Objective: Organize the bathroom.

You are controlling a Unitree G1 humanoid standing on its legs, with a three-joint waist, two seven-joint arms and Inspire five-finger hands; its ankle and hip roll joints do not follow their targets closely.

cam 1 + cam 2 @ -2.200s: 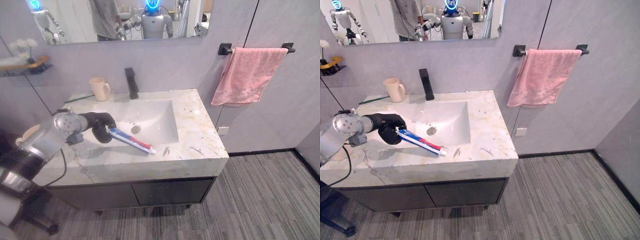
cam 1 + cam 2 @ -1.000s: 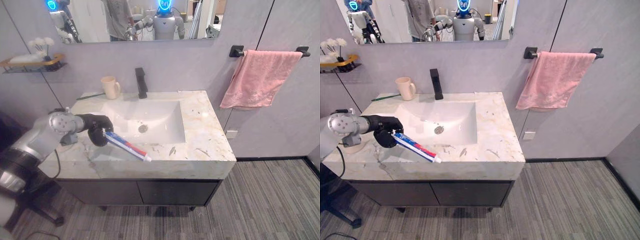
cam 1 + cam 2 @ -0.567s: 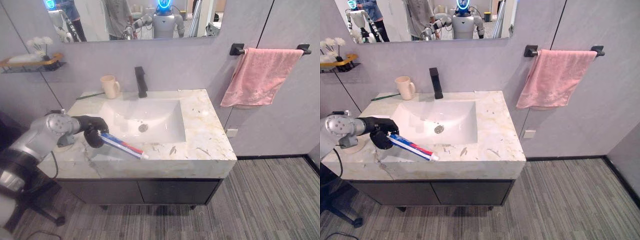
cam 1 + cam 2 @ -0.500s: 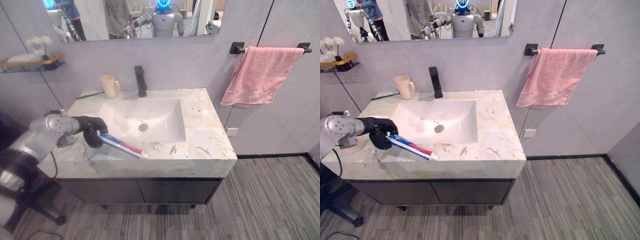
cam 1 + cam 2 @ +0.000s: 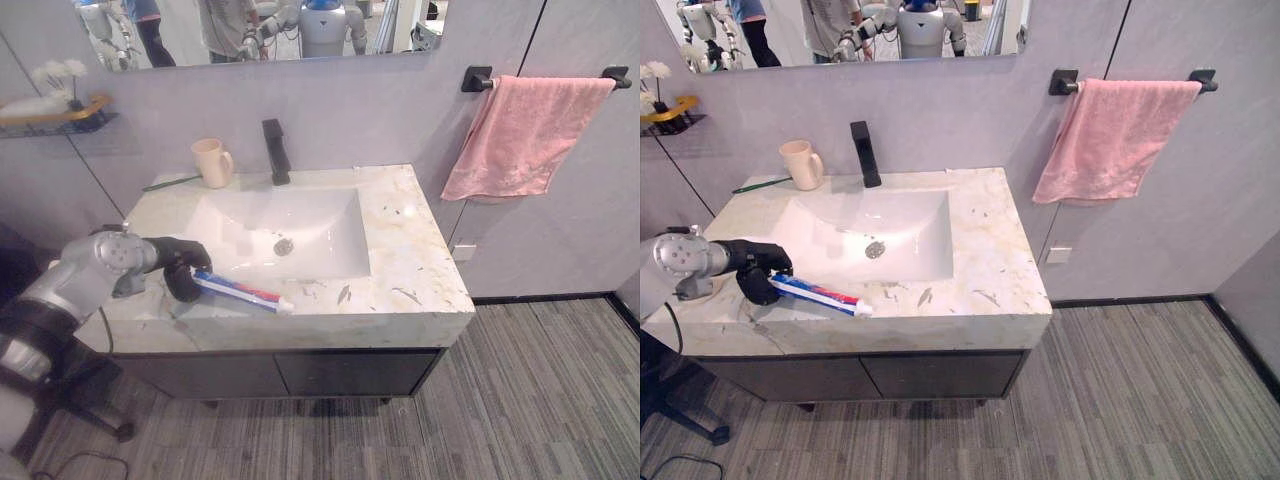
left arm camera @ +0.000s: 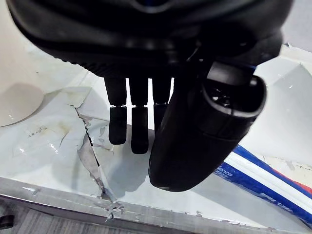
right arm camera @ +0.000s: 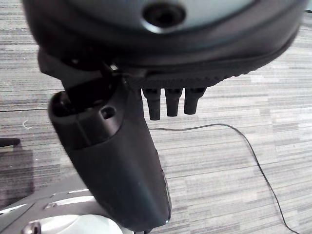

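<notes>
Left robot hand holding the toothpaste at the tabletop's front-left edge

We are gripping the tube [image 5: 238, 291] at its tail end in our left robot hand [image 5: 180, 272], fingers and thumb curled round it. Its long axis is running away from the hand toward our right, along the tabletop [image 5: 415, 270] in front of the sink [image 5: 330, 215], cap end outermost. The cup [image 5: 211, 162] is standing well apart at the back, beside the tap [image 5: 273, 150]. Our right robot hand [image 7: 122, 180] is hanging relaxed over the floor.

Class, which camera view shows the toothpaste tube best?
The left eye view: the whole toothpaste tube lies across the counter's front edge, one end in the left hand. The right eye view matches it; the left wrist view catches a short stretch.
</notes>
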